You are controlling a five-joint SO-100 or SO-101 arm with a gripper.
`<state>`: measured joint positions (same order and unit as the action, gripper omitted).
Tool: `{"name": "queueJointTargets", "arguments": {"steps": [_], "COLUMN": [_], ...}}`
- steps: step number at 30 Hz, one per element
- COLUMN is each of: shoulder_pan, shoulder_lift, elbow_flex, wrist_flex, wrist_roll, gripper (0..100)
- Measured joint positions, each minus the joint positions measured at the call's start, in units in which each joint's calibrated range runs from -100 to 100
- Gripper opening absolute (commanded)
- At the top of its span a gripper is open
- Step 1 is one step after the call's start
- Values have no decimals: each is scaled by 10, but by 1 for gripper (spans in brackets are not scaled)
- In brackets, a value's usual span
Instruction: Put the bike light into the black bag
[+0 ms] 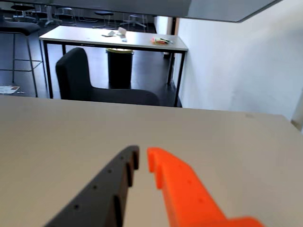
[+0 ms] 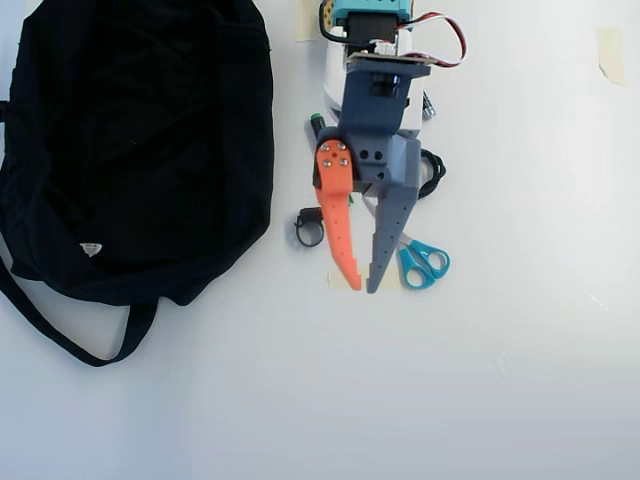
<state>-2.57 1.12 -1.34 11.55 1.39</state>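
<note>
The bike light, a small black strap loop, lies on the white table just left of my orange finger. The black bag is the large floppy fabric shape filling the overhead view's left side, its strap trailing below. My gripper hovers over the table with its tips nearly together and nothing between them. The wrist view shows the gripper above bare tabletop, with neither the light nor the bag in sight.
Teal-handled scissors lie right of the grey finger. A coiled black cable and a green marker sit partly under the arm. In the wrist view, a black chair and another table stand beyond the far edge.
</note>
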Motion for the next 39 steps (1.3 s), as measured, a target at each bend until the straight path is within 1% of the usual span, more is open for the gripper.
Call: {"name": "queueJointTargets", "arguments": {"steps": [10,14,17,24,29,33,39], "shoulder_pan": [-7,-16,-16,-16,-16,-16,-16], "shoulder_lift": [1,1,1,1,1,1,1], "elbow_flex": [21,21,21,-11,-27,-30,-30], "wrist_flex": [2,40,106,345,492,550,577], "wrist_roll": [0,0,0,0,0,1,10], "gripper": [2,2,2,2,2,2,3]}}
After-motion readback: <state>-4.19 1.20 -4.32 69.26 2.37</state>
